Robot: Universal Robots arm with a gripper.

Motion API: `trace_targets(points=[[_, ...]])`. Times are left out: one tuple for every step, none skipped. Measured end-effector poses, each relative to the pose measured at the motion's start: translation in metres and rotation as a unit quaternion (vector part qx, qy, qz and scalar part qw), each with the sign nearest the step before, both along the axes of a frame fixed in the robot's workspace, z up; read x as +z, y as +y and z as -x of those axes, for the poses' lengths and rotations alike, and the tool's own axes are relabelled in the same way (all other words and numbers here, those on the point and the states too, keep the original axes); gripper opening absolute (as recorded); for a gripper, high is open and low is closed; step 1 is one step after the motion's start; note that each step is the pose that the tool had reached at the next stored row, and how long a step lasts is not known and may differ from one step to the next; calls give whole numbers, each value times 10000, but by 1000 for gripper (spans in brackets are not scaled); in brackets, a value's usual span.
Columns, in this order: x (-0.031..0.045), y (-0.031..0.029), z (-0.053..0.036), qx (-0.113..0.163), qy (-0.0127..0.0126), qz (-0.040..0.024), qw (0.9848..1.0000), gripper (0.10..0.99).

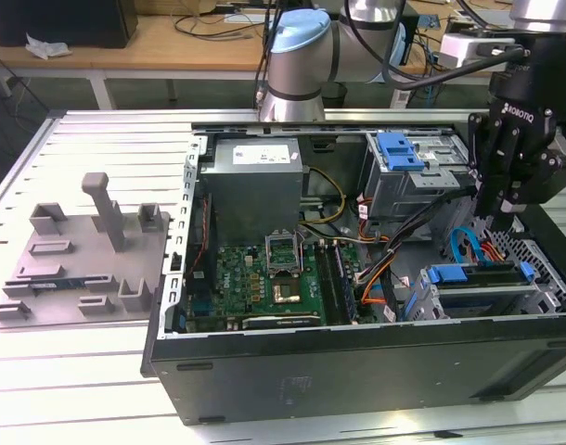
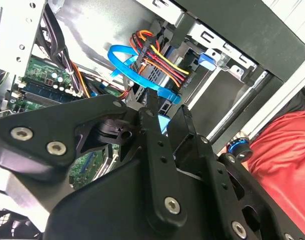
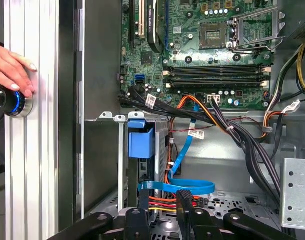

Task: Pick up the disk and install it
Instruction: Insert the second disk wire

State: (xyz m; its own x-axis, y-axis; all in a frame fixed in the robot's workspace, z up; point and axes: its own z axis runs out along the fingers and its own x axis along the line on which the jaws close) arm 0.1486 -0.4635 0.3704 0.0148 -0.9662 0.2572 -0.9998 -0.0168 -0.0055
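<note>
Claw (image 1: pixel 490 221) hangs inside the open PC case (image 1: pixel 357 371), at the exterior view's right, just above the lower drive cage (image 1: pixel 478 295). Fingers (image 2: pixel 153 131) stand slightly apart with nothing between them, seen in both wrist views. In the second wrist view the tips sit close over the blue flat cable (image 2: pixel 137 75) and the red, yellow and orange wire bundle (image 2: pixel 160 57).

Disk (image 1: pixel 476 275) sits edge-on in the lower drive cage, its blue front toward the case interior, just below and beside the claw. In the first wrist view it appears as a blue-fronted slab (image 3: pixel 141 141) in the cage, with the blue flat cable (image 3: pixel 177 186) looped between it and the fingers (image 3: pixel 184 200).

Blue plastic bracket (image 1: pixel 399 151) lies on top of the grey upper cage (image 1: pixel 413 185), well apart from the claw. Motherboard (image 1: pixel 264 278) is exposed in the middle of the case. Grey fixture (image 1: pixel 79 255) rests on the slatted surface (image 1: pixel 79 148) at the exterior view's left.

A person's hand (image 3: pixel 10 67) rests on a blue-ringed knob (image 3: pixel 7 101) on the rail beside the case.
</note>
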Motion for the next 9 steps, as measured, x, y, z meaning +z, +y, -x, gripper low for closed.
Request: trace_targets(points=[[0,2,0,0,0,2,10000,357],[-1,3,0,0,0,3,10000,357],[0,5,0,0,0,6,10000,357],[0,7,0,0,0,8,10000,357],[0,9,0,0,0,10,10000,345],[0,11,0,0,0,13,10000,275],[0,13,0,0,0,14,10000,208],[-1,14,0,0,0,15,10000,149],[0,16,0,0,0,18,10000,149]])
